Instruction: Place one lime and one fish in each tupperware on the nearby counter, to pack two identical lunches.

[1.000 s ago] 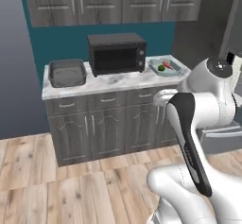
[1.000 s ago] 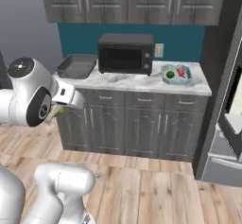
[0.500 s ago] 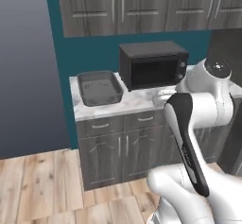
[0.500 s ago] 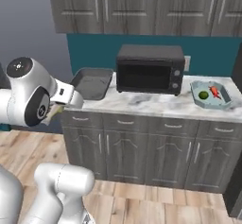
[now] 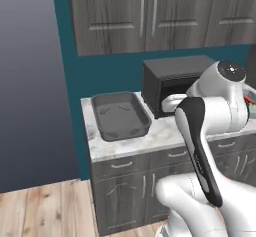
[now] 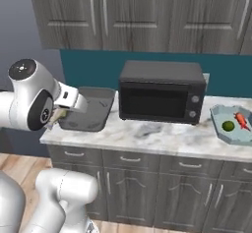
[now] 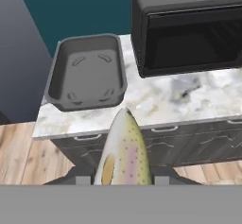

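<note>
My gripper (image 7: 123, 178) is shut on a pale cream speckled fish (image 7: 124, 147), which sticks out ahead of the fingers. It hangs in front of the counter (image 7: 160, 100), short of the edge. The dark grey rectangular tupperware (image 7: 87, 72) sits empty on the counter's left end, just beyond the fish's tip. It also shows from the base cameras (image 5: 120, 116) (image 6: 91, 110). The pale teal tupperware (image 6: 215, 121) stands at the right end and holds a lime (image 6: 228, 126) and a red-orange fish (image 6: 241, 120).
A black microwave (image 6: 162, 92) (image 7: 189, 29) stands mid-counter between the two containers. Dark grey upper cabinets (image 6: 147, 15) hang above it. The counter ends at a grey wall (image 5: 30, 81) on the left. Drawers with silver handles (image 7: 160, 142) face me, over a wood floor.
Both base views have shifted and the counter has grown larger: the base drove closer and leftward, toward the grey tupperware. The fish stays in my shut gripper.
</note>
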